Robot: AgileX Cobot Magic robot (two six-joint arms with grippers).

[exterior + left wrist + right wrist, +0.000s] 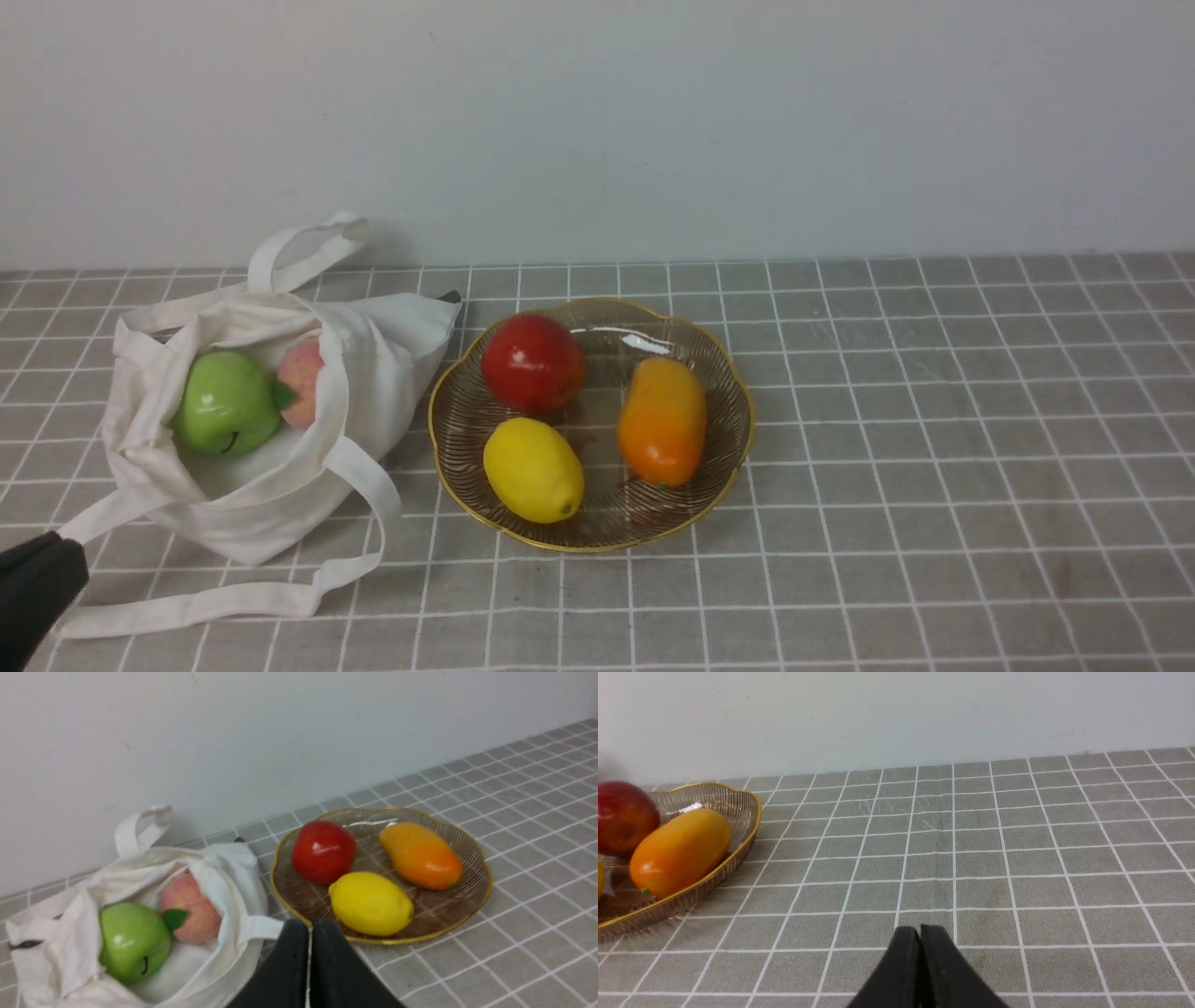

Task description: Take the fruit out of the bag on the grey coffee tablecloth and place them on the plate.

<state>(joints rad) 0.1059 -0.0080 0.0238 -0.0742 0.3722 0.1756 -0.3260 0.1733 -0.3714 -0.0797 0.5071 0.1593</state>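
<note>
Closest in, the left claw [308, 926] was pressed together, holding nothing, high over the bag's loose strap [215, 602]. The front view cut most of it off. The right claw [920, 931] was pressed together too, over bare grey coffee tablecloth [934, 420] with lots of free room. Further back, the bag [373, 364] lay open just beside the plate [597, 546]. The green apple [226, 403] sat inside, and the peach [303, 369] was beside it, partly hidden by the bag's edge. The plate held a red apple [532, 362], a lemon [532, 469] and an orange fruit [663, 420].
</note>
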